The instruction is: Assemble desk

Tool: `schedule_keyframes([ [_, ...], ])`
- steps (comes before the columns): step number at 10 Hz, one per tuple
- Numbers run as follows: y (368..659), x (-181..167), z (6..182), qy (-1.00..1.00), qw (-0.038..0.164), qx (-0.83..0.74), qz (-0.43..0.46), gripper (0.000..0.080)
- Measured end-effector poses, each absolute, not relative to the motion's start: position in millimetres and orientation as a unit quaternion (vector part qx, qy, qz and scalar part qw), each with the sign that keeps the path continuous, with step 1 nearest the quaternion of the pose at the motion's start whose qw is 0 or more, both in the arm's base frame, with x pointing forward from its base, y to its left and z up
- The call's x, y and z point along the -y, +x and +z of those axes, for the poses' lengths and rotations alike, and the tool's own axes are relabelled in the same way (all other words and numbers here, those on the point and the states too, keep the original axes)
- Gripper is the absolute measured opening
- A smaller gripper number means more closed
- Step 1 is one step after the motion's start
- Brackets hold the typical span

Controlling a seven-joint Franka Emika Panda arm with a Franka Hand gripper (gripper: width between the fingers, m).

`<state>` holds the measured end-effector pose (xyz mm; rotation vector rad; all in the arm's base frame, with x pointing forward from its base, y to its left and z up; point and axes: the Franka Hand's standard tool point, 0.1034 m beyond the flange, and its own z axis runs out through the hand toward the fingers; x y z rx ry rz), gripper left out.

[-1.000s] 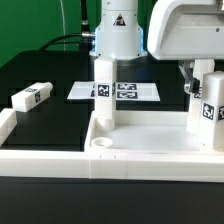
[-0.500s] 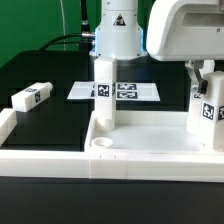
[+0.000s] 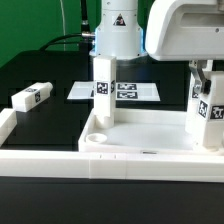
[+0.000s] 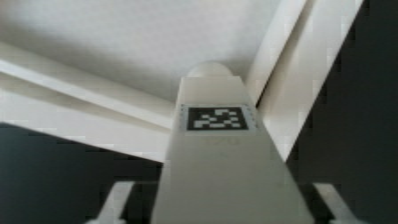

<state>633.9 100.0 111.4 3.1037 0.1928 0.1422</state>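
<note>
**Colleague:** Which step of the desk are you on?

**Me:** Fitting legs. The tabletop (image 3: 150, 152) lies rim-up in front. The first leg (image 3: 103, 85) stands upright in its far corner at the exterior view's left. My gripper (image 3: 204, 88) is at the second leg (image 3: 207, 115), which stands upright in the far corner at the exterior view's right.

**Colleague:** Do you have hold of it?

**Me:** My jaws are narrow and straddle it. The wrist view shows my fingers (image 4: 121, 200) just beside its flanks, below its tag. I cannot tell whether the pads are pressing on it.

**Colleague:** What does the next move need?

**Me:** I judge this leg is not fully seated. I need a firm, square grip and then a turn about the leg's own axis, keeping it plumb so it does not bind or tip.

**Colleague:** What is left after that?

**Me:** The near socket (image 3: 97, 140) at the exterior view's left is empty. The loose leg (image 3: 30, 98) lies flat outside the tabletop, well apart from it, beyond the barrier wall (image 3: 40, 152).
</note>
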Motion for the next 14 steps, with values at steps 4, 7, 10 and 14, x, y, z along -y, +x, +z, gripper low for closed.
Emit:
schedule_keyframes([
  [4, 634.9, -98.9, 113.1, 0.993, 0.003, 0.112, 0.045, 0.0290],
  [7, 633.8, -98.9, 111.8, 0.968, -0.011, 0.249, 0.042, 0.0290],
  [10, 631.2, -100.4, 108.3, 0.923, -0.022, 0.383, 0.037, 0.0290],
  [14, 631.5, -99.5, 107.6, 0.842, -0.037, 0.537, 0.025, 0.0290],
])
